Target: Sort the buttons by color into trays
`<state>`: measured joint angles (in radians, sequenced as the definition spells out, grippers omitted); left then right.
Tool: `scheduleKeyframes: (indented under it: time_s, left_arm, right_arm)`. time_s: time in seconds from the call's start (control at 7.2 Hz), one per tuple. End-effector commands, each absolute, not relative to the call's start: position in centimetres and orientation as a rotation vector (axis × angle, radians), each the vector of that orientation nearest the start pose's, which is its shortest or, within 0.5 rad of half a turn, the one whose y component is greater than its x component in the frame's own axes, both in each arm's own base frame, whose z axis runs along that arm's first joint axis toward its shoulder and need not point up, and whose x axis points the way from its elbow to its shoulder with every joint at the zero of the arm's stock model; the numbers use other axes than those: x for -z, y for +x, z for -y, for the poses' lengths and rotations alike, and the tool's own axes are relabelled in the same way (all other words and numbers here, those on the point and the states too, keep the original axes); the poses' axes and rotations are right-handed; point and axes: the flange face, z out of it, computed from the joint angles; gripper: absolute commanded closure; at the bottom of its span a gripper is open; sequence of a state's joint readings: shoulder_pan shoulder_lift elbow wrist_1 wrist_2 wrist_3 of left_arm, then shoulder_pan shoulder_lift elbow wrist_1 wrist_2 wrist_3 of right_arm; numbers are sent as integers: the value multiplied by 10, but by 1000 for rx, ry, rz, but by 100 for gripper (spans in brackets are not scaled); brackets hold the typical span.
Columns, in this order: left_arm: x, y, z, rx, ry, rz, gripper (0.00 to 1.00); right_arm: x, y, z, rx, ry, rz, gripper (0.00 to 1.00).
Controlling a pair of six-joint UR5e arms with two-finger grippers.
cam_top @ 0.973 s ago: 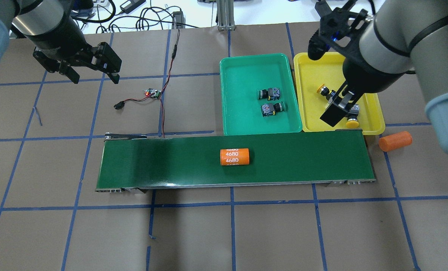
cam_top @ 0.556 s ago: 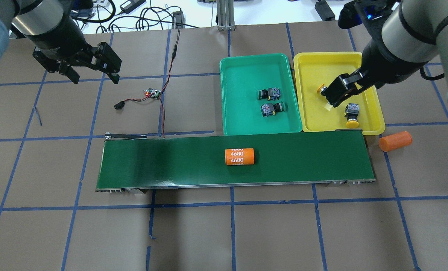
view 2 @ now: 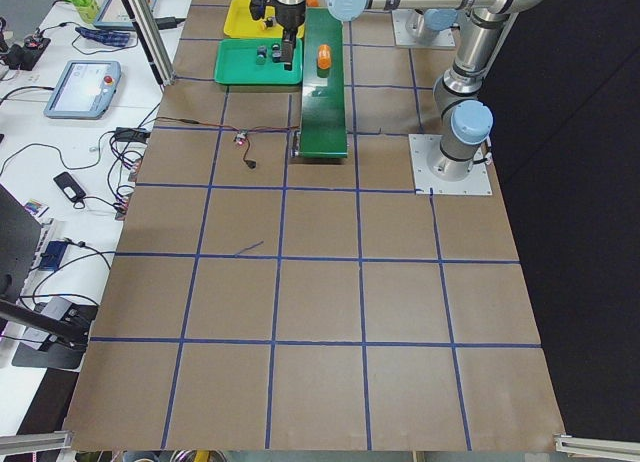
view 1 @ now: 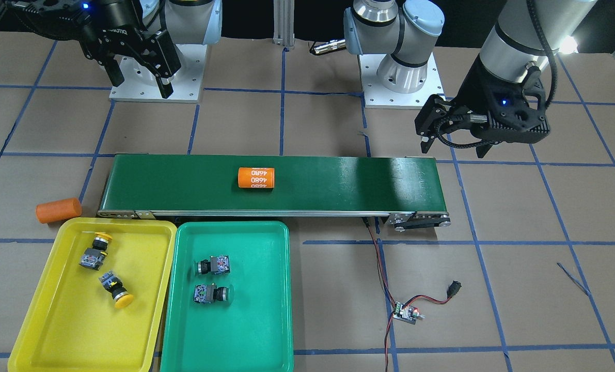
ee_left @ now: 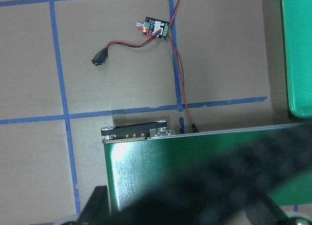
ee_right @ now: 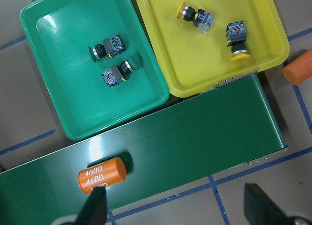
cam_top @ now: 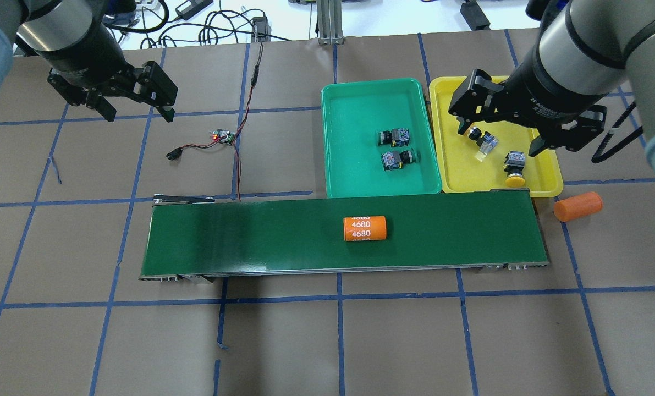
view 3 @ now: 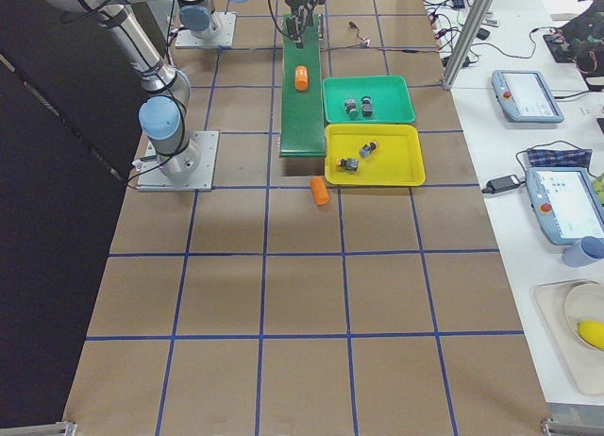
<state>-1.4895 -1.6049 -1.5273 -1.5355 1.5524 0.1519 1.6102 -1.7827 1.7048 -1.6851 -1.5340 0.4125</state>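
Observation:
Two yellow-capped buttons (cam_top: pixel 514 166) (view 1: pixel 94 251) lie in the yellow tray (cam_top: pixel 464 83) (view 1: pixel 69 320). Two green-capped buttons (cam_top: pixel 392 136) (view 1: pixel 211 293) lie in the green tray (cam_top: pixel 360 104) (view 1: pixel 235 330) beside it. High above the yellow tray my right gripper (cam_top: pixel 500 136) (view 1: pixel 141 82) (ee_right: pixel 178 210) hangs open and holds nothing; its wrist view looks straight down on both trays. Far off over the bare table, my left gripper (cam_top: pixel 138 113) (view 1: pixel 454 147) is open and empty too.
A long dark-green conveyor belt (cam_top: pixel 250 236) runs along the trays' near side and carries an orange cylinder (cam_top: pixel 365 228) marked 4680. A second orange cylinder (cam_top: pixel 577 206) lies on the table off the belt's right end. A small circuit board (cam_top: pixel 224 136) with wires lies near my left gripper.
My right gripper turned high above the yellow tray, fingers spread. The orange cylinder moved rightward along the belt. The left arm stayed still.

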Motion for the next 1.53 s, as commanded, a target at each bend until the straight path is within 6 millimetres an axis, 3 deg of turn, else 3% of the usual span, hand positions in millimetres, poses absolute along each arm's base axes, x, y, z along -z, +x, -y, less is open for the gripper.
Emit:
scheduleKeyframes:
  time_s: [0.0, 0.28, 0.56, 1.39]
  left_arm:
    - [-496, -93, 520, 73, 112, -3152, 0]
    - [-496, -93, 520, 73, 112, -3152, 0]
    - [-496, -93, 520, 73, 112, -3152, 0]
    - [-494, -93, 520, 68, 112, -3152, 0]
  right_arm:
    - [-538, 158, 445, 273, 537, -3002, 0]
    - [-544, 178, 448, 231, 335, -3059, 0]
    - [-546, 178, 446, 247, 189, -3076, 0]
    - [-540, 175, 450, 228, 186, -3078, 0]
